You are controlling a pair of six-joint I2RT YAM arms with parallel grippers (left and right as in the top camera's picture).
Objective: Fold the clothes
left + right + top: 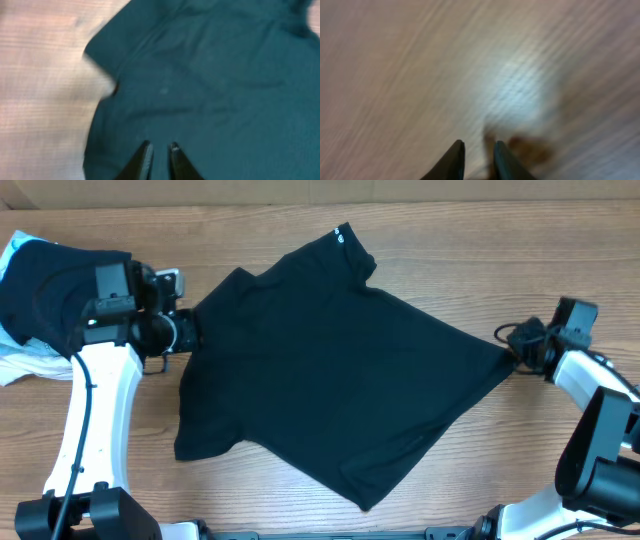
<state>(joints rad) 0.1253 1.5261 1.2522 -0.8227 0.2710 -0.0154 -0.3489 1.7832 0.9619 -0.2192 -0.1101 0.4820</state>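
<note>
Overhead: T-shirt is lying spread, unfolded, on table | left gripper is sitting at one edge, right gripper beside opposite corner | you cannot tell either's clench | all folds awaiting you.

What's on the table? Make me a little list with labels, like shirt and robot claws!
shirt: black T-shirt, spread flat, lying crooked
label: white, at the neck, far side
table: wooden
left claw: over the shirt near a sleeve, fingers nearly together, grip unclear
right claw: by the shirt's right corner, bare wood under it, grip unclear
extra: dark clothes pile, far left
</note>
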